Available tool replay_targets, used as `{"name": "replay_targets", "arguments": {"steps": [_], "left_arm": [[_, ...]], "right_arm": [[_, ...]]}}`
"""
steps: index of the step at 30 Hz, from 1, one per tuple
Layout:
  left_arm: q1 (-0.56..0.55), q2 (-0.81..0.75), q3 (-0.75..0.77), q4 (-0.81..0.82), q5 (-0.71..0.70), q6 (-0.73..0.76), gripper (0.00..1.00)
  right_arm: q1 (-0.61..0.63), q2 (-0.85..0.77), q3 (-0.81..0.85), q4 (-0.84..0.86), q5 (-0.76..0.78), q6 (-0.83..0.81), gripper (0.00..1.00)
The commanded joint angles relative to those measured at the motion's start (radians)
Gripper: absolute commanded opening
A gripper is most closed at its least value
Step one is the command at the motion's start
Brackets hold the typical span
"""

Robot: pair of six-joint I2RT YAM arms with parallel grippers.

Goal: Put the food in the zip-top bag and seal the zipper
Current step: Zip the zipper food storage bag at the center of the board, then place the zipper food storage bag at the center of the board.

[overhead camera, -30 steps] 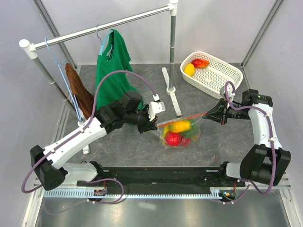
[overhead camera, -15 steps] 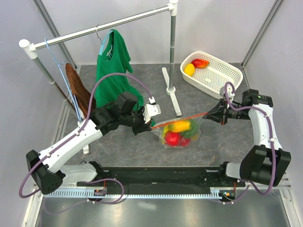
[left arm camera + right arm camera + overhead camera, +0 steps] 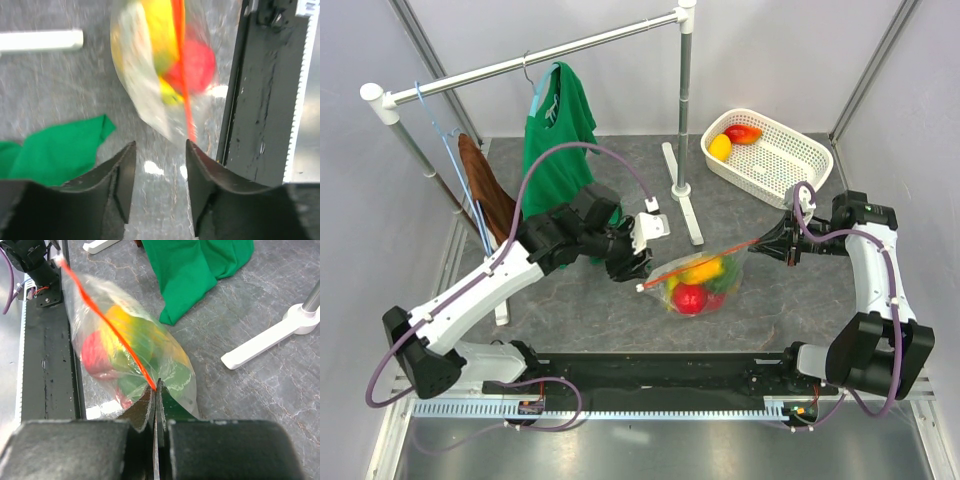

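Two pincers address the zip-top bag (image 3: 712, 290) from opposite ends. The right pincer (image 3: 156, 390) is clenched on one end of the bag's mouth, jaws pressed flat on the zipper (image 3: 107, 320), which runs taut and straight away from its fingertips. We judge this grip to be the anchor: it holds the mouth edge raised and stretched so that the strip can be pressed shut along its length. The left pincer (image 3: 160, 145) is released, jaws apart with nothing between them; the zipper's other end lies just ahead of one fingertip, outside the gap. The food (image 3: 688, 297), red, yellow and green pieces, sits in the bag below the strip, between the two pincers, and the bag's belly appears to rest on the bench (image 3: 770, 310). A lemon (image 3: 720, 147) and a mango (image 3: 742, 133) lie in the white basket (image 3: 785, 160), well beyond the right pincer. We cannot tell whether the zipper is fully sealed.
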Motion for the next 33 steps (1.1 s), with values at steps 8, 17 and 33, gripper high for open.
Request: {"name": "replay_targets", "arguments": {"steps": [8,17,33], "left_arm": [[-0.107,0.183,0.219,0.077,0.055,-0.121,0.54],[-0.196,0.318,0.290,0.106,-0.010,-0.199,0.54],[-0.047,0.292,0.380,0.001,-0.085,0.040,0.02]], "right_arm": [[0.007,-0.010,0.012,-0.091,-0.055,-0.069,0.00],[0.012,-0.004,0.018,-0.091,-0.058,-0.064,0.00],[0.019,0.088,0.127,-0.091,-0.094,0.242,0.70]]}}
